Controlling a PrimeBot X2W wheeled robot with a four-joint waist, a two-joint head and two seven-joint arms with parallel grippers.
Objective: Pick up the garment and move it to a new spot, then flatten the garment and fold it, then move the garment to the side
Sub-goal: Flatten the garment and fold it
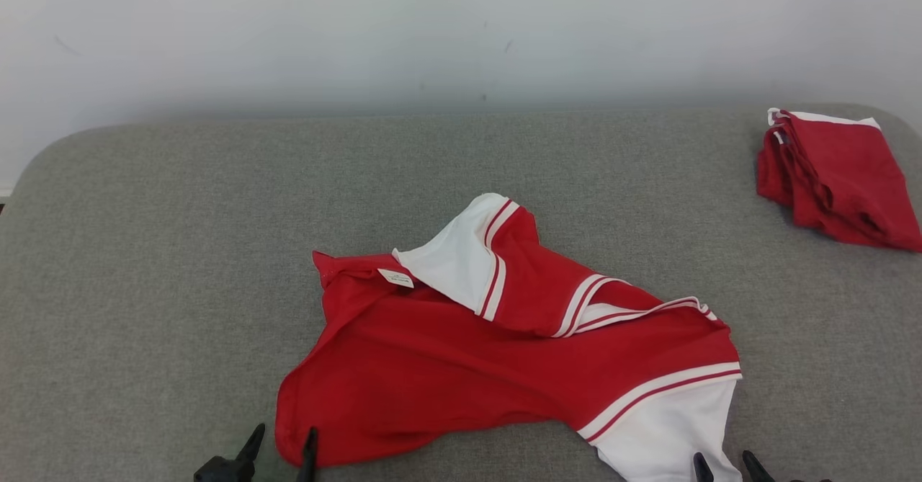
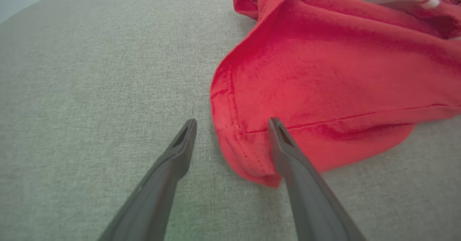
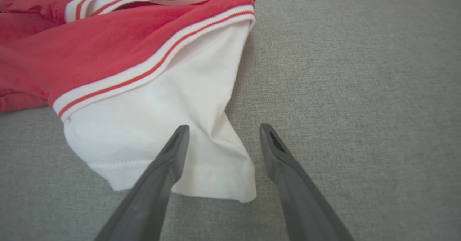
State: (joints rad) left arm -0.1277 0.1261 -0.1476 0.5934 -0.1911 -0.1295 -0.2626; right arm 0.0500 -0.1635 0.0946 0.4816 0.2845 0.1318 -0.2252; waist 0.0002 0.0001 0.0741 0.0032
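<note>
You've got the left gripper (image 1: 284, 431) spread wide and holding nothing, with the garment's (image 1: 461, 359) red hem corner between its fingers. The garment lies crumpled mid-surface on the grey pad (image 1: 144, 251). The right gripper (image 1: 723, 456) is equally wide and empty, with the white sleeve corner between its fingers.

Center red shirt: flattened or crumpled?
Crumpled. The red shirt lies bunched on the grey surface, with one white sleeve flipped over its body and wrinkles across the cloth. It is neither flat nor folded.
</note>
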